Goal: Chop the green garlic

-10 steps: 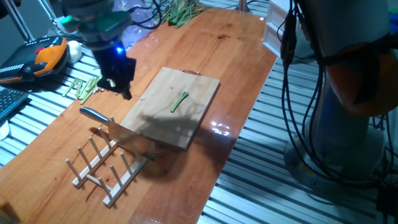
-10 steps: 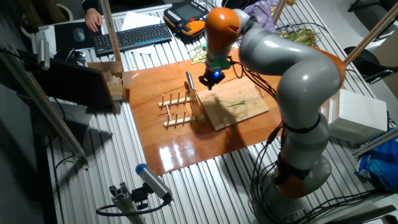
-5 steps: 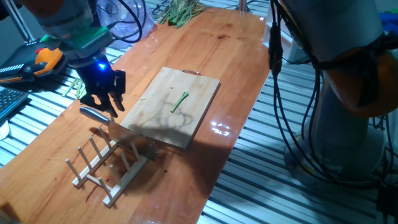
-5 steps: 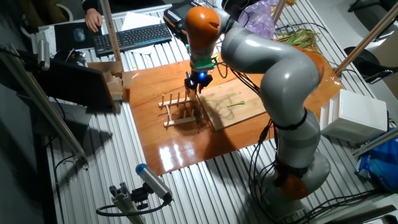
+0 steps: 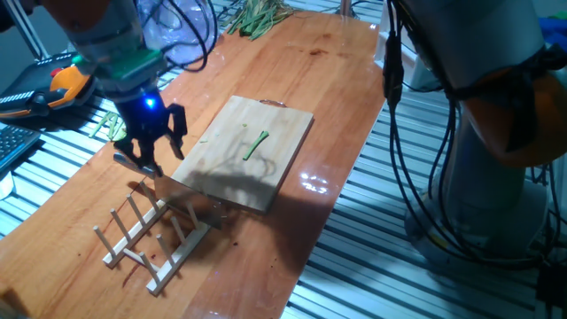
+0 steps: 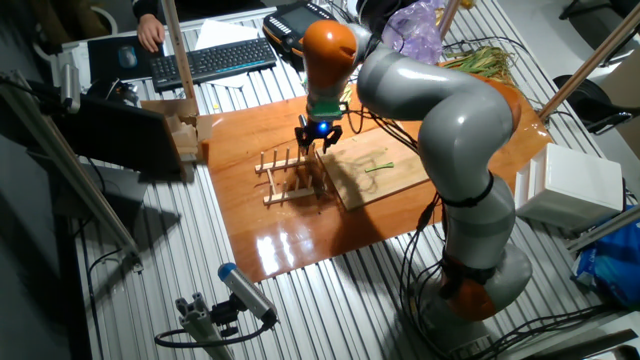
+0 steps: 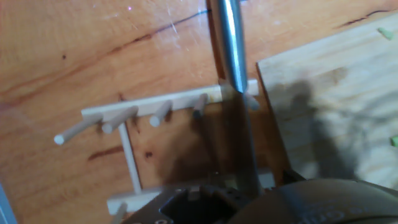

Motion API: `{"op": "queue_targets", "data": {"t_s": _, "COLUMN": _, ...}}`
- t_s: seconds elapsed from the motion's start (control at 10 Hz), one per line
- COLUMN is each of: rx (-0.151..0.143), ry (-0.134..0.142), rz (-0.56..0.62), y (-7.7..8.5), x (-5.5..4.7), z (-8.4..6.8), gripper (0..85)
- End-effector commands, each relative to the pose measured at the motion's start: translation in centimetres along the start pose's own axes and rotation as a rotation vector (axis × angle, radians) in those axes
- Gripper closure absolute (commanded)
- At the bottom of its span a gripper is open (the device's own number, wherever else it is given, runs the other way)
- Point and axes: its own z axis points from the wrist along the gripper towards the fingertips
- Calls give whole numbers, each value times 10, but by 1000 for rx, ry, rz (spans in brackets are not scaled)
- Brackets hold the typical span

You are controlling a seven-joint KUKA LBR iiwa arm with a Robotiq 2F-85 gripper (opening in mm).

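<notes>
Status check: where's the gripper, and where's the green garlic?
Gripper open over knife handle at rack. Short piece of green garlic lies on cutting board. Nothing blocking.

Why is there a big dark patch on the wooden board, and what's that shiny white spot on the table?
In one fixed view, the arm's shadow falls across the cutting board, and lamp glare shines on the glossy table. In the hand view, the knife handle looks soft and blurry, being close to the lens.
</notes>
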Motion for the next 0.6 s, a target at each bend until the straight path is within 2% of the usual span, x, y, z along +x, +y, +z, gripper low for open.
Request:
{"op": "queue_targets", "data": {"t_s": 0.0, "rx": -4, "ry": -4, "rz": 5, "y": 2, "x": -1, "z": 3, "gripper": 340}}
{"op": "queue_targets", "data": {"t_s": 0.2, "rx": -7, "ry": -21, "rz": 13, "y": 6, "x": -1, "z": 14, "gripper": 340}}
{"op": "queue_targets", "data": {"t_s": 0.5, "rx": -30, "ry": -83, "rz": -8, "y": -2, "x": -14, "z": 36, "gripper": 340}}
